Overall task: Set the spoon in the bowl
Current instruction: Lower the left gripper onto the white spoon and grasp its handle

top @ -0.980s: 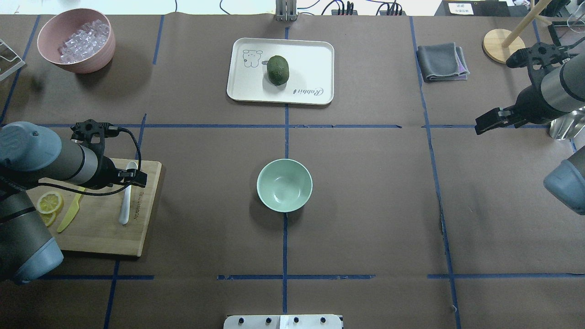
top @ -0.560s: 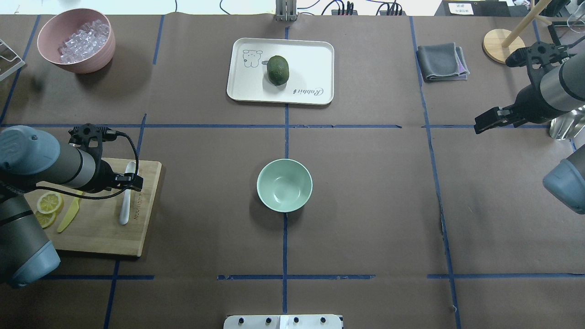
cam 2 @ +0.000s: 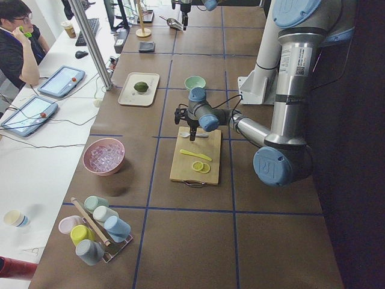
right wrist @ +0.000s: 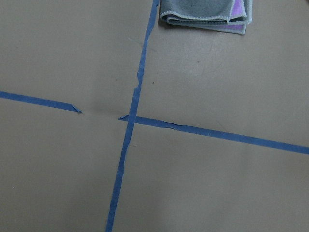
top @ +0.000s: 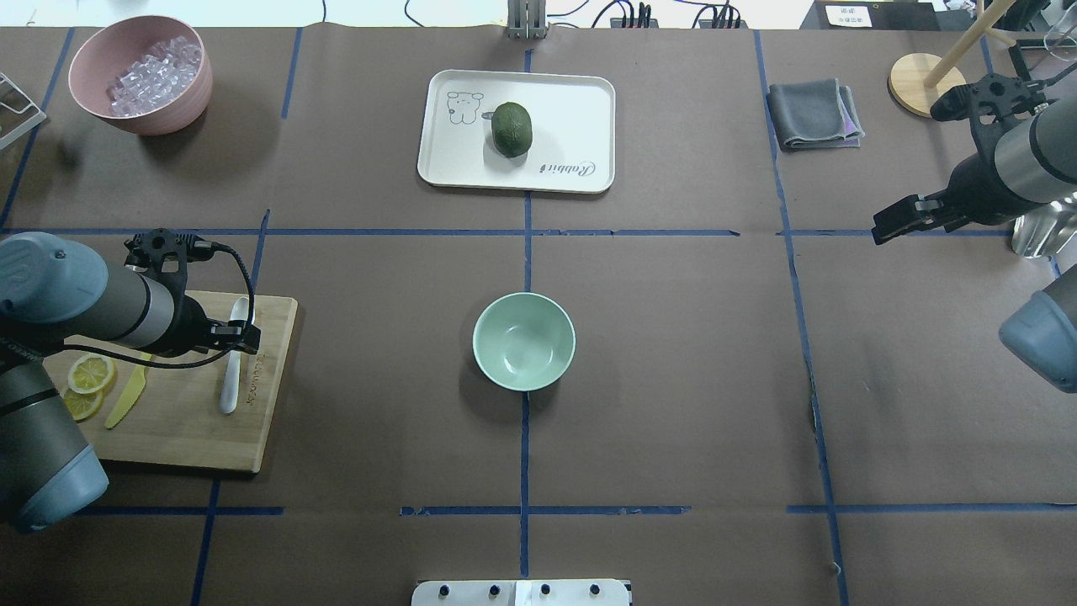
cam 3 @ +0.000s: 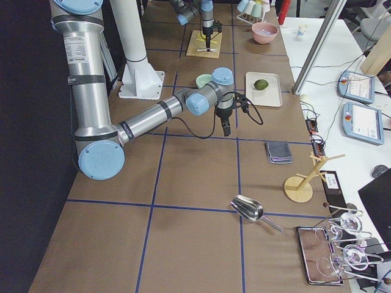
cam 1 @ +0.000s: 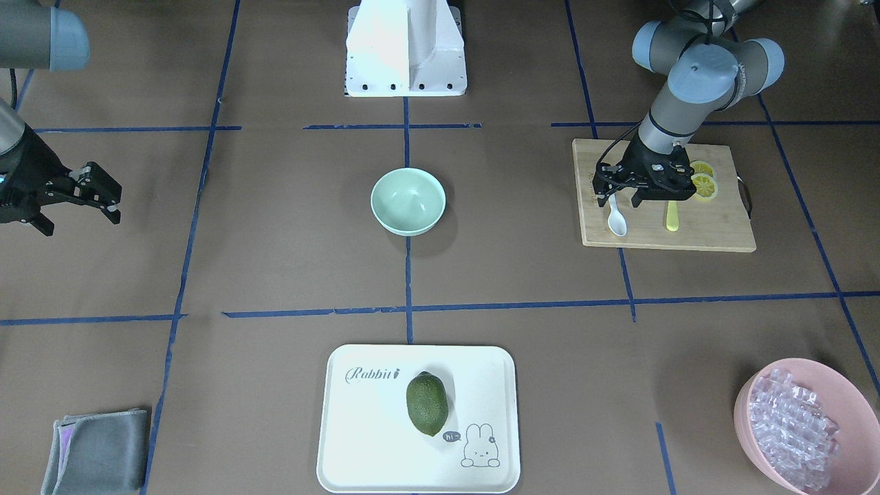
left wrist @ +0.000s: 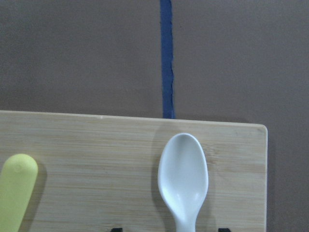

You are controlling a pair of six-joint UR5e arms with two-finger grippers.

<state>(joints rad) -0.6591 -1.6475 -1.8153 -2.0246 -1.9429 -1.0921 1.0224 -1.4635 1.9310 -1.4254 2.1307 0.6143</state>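
Note:
The white spoon (top: 228,385) lies on the wooden cutting board (top: 185,433) at the table's left, its scoop toward the far edge. It shows in the front view (cam 1: 617,221) and the left wrist view (left wrist: 183,179). My left gripper (top: 239,337) is open, low over the board. Its fingers stand on either side of the spoon's handle (cam 1: 619,200). The mint-green bowl (top: 523,341) stands empty at the table's middle, also seen in the front view (cam 1: 408,199). My right gripper (top: 885,229) is open and empty, held above the table at the far right.
A yellow knife (top: 126,397) and lemon slices (top: 91,373) lie on the board left of the spoon. A pink bowl of clear cubes (top: 140,74) is at the back left. A white tray (top: 572,109) holds a green fruit (top: 511,128). A grey cloth (top: 814,114) lies at the back right.
My left gripper has shifted slightly left and toward the robot along the spoon's handle. The spoon, the bowl and the right arm have barely moved.

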